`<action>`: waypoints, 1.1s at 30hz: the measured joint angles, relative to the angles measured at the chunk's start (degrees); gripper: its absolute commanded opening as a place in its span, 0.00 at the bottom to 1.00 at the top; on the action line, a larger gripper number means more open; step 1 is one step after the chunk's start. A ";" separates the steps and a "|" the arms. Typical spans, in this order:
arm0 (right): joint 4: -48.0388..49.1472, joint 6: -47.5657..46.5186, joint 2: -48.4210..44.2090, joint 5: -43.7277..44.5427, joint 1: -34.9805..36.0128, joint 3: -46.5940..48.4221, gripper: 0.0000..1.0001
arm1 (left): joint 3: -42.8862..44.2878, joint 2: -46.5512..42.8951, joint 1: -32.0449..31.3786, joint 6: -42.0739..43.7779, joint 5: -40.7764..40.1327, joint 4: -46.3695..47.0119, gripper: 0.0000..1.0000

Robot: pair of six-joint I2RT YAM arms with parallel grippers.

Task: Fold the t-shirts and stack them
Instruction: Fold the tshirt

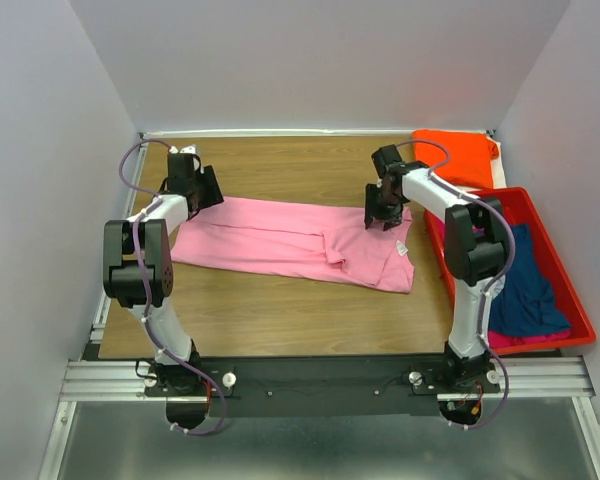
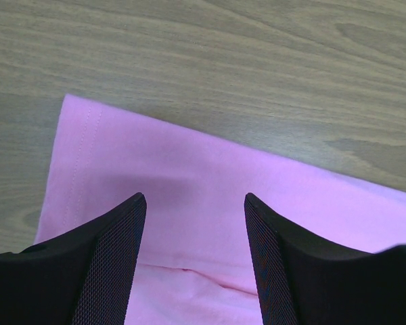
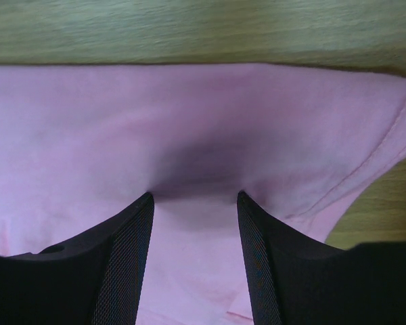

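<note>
The left hand [image 2: 193, 200], fingers apart and holding nothing, hovers over the left end of a light pink t-shirt [image 2: 223, 183], whose hemmed corner shows on the wood grain just beyond the fingertips. The right hand [image 3: 193, 196], its fingers likewise parted with nothing pinched between them, sits low over the opposite end of the same shirt [image 3: 189, 122], its tips in a dark shadow at the cloth; whether they touch it cannot be told from the wrist view.

Seen from above, the left hand [image 1: 195, 185] and right hand [image 1: 385, 205] stand at either end of the pink t-shirt [image 1: 290, 240], which lies folded lengthwise in a long band across the middle of the tabletop [image 1: 280, 300], one sleeve flap creased near its centre.

At the right edge of the tabletop sits a red plastic bin [image 1: 580, 330]. Inside it a navy t-shirt [image 1: 525, 290] lies crumpled, with a sliver of a magenta t-shirt [image 1: 520, 342] showing beneath it along the near wall. Beyond the bin, in the far right corner, an orange t-shirt [image 1: 455, 155] lies folded flat.
</note>
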 measured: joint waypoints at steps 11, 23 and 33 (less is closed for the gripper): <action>-0.52 -0.46 8.74 4.37 -2.10 11.67 0.60 | -3.06 2.54 0.22 0.35 0.55 1.77 0.68; 0.31 -2.01 25.81 5.60 -2.56 39.45 0.61 | -11.02 -4.37 0.72 -1.95 0.37 1.05 0.68; 2.71 -4.02 28.89 -1.36 -2.64 45.92 0.61 | -10.54 -12.44 0.35 -2.47 1.77 -3.56 0.67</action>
